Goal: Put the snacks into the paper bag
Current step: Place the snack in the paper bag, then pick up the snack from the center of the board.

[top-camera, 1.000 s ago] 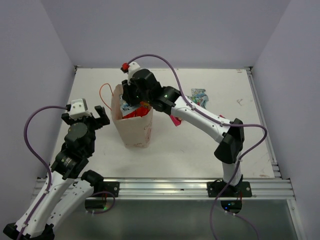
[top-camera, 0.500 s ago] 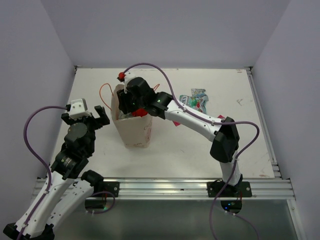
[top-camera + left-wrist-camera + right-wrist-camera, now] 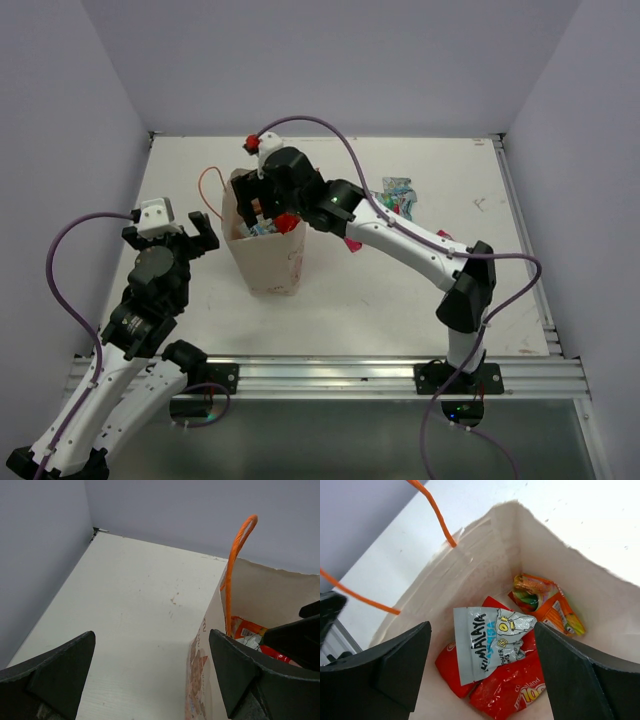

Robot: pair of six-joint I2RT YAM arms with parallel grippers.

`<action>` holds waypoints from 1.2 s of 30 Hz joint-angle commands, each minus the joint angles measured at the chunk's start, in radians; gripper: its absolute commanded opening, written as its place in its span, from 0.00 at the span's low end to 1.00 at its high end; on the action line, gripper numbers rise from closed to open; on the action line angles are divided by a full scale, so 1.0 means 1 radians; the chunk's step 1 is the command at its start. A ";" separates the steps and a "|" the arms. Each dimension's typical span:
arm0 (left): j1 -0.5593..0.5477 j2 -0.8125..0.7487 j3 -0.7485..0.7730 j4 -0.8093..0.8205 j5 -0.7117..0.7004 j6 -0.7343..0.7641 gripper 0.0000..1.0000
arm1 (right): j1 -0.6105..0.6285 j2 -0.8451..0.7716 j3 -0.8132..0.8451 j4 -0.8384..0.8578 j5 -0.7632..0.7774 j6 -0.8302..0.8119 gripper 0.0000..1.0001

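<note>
The paper bag (image 3: 267, 256) stands upright left of the table's middle, with orange cord handles (image 3: 235, 570). My right gripper (image 3: 263, 210) hangs over the bag's mouth, open, with nothing between its fingers (image 3: 481, 632). On the bag's floor lie a silver-grey "Himalaya" packet (image 3: 490, 635), two red packets (image 3: 515, 692) (image 3: 449, 667) and an orange multicoloured one (image 3: 547, 605). Three more snacks, a teal-white packet (image 3: 397, 195), a magenta one (image 3: 351, 242) and a red one farther right, lie on the table right of the bag, partly behind the right arm. My left gripper (image 3: 172, 238) is open, left of the bag (image 3: 207, 630) and apart from it.
Grey walls close in the white table (image 3: 400, 300) on three sides. The right arm (image 3: 420, 245) reaches diagonally from its base (image 3: 455, 375) across the table to the bag. A metal rail (image 3: 330, 375) runs along the near edge.
My right gripper has gone from nearly shut to open above the bag, and the silver-grey packet it held now lies inside. The left arm has stayed still.
</note>
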 commanded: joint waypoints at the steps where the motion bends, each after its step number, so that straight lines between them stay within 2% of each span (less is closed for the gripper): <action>1: 0.002 -0.007 -0.007 0.048 -0.002 -0.006 1.00 | 0.003 -0.125 0.023 0.013 0.032 -0.041 0.89; 8: 0.002 -0.009 -0.007 0.047 -0.005 -0.006 1.00 | 0.003 -0.278 -0.090 0.123 -0.060 -0.084 0.95; 12: 0.002 -0.009 -0.008 0.047 -0.004 -0.006 1.00 | 0.003 -0.388 -0.213 0.285 -0.124 -0.104 0.96; 15: 0.002 -0.007 -0.008 0.047 -0.005 -0.006 1.00 | 0.003 -0.480 -0.325 0.391 -0.105 -0.107 0.99; 19: 0.002 -0.007 -0.007 0.044 -0.005 -0.008 1.00 | 0.001 -0.577 -0.422 0.407 0.107 -0.145 0.98; 20: 0.002 -0.007 -0.007 0.045 -0.007 -0.008 1.00 | 0.001 -0.609 -0.454 0.393 0.221 -0.154 0.99; 24: 0.002 -0.007 -0.007 0.044 -0.007 -0.008 1.00 | 0.000 -0.664 -0.526 0.346 0.485 -0.157 0.99; 28: 0.002 -0.009 -0.007 0.044 -0.005 -0.008 1.00 | -0.003 -0.740 -0.661 0.338 0.674 -0.141 0.99; 32: 0.002 -0.010 -0.007 0.042 -0.004 -0.010 1.00 | -0.037 -0.804 -0.756 0.278 0.805 -0.087 0.99; 36: 0.002 -0.012 -0.007 0.042 0.001 -0.011 1.00 | -0.144 -0.853 -0.834 0.162 0.827 0.067 0.98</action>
